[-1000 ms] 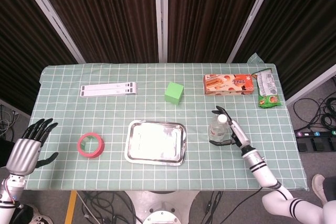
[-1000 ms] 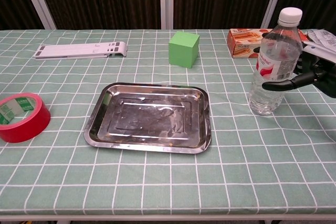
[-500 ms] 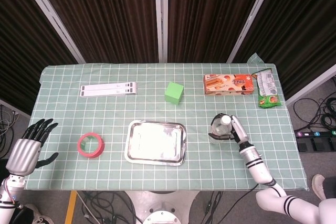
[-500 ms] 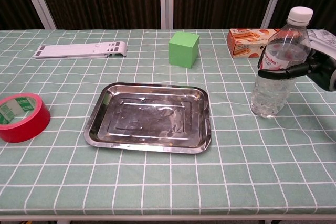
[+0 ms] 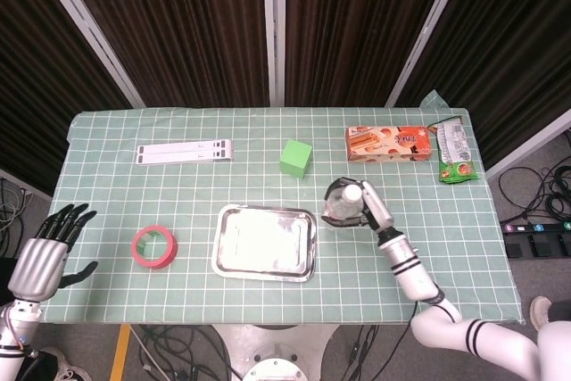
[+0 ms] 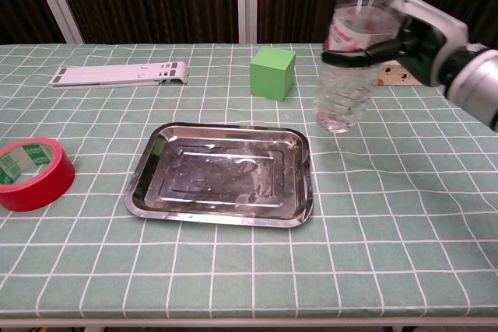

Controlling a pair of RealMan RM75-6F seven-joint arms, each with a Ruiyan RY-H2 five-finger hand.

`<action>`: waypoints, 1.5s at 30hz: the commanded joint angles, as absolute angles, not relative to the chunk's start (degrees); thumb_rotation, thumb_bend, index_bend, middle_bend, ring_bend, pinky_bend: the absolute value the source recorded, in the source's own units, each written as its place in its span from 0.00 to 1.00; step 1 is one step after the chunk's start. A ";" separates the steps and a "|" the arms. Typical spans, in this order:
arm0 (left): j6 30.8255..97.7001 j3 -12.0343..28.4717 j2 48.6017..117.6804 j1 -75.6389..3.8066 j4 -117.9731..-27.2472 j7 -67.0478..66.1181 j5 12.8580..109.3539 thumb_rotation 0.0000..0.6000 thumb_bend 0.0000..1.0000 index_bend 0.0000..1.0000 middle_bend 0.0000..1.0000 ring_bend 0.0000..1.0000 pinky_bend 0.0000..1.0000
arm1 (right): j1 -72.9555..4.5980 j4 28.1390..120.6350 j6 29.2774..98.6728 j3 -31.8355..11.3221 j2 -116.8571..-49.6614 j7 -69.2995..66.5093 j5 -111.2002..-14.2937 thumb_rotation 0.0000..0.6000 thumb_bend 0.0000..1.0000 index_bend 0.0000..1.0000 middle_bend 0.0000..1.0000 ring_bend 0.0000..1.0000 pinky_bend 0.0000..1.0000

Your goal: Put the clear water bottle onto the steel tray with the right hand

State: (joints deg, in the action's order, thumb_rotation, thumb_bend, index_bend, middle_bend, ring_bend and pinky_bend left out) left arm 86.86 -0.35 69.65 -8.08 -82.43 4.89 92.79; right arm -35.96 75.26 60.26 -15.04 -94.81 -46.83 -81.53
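My right hand (image 6: 420,38) (image 5: 368,209) grips the clear water bottle (image 6: 352,52) (image 5: 341,204) around its upper body and holds it in the air, slightly tilted. The bottle hangs just right of the steel tray (image 6: 222,173) (image 5: 265,242), near its far right corner. Nothing lies on the tray. My left hand (image 5: 46,252) hovers open off the table's left front corner, far from the tray; the chest view does not show it.
A green cube (image 6: 272,72) stands behind the tray. A red tape roll (image 6: 31,172) lies at the left, a white flat stand (image 6: 118,75) at the back left. A snack box (image 5: 389,144) and a snack bag (image 5: 455,153) lie at the back right.
My right hand closed on the bottle, lifted it off the table and carried it left toward the tray. The left hand barely moved.
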 commanded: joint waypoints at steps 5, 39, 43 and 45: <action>86.45 -0.08 69.70 -8.49 -82.76 4.75 92.68 1.00 0.21 0.18 0.19 0.10 0.17 | -35.05 78.16 63.07 -16.78 -91.73 -41.88 -80.31 1.00 0.15 0.72 0.58 0.43 0.49; 85.04 -0.21 70.46 -9.14 -81.94 5.48 92.17 1.00 0.21 0.18 0.19 0.10 0.17 | -35.40 76.48 57.87 -13.41 -90.87 -42.81 -76.30 1.00 0.15 0.72 0.58 0.43 0.50; 85.26 -0.06 70.32 -9.24 -82.05 5.54 92.31 1.00 0.21 0.18 0.19 0.10 0.17 | -37.10 82.19 62.89 -16.63 -89.01 -43.69 -81.77 1.00 0.15 0.72 0.58 0.43 0.50; 85.37 0.10 70.24 -9.37 -82.34 5.34 92.43 1.00 0.21 0.18 0.19 0.10 0.17 | -37.39 86.75 65.95 -18.48 -86.88 -43.32 -84.20 1.00 0.15 0.72 0.58 0.43 0.50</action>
State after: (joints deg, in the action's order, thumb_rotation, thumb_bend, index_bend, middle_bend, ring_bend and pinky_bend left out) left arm 85.33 0.04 70.28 -9.32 -82.26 5.41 92.39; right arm -35.91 77.02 61.02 -15.67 -88.96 -42.90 -80.06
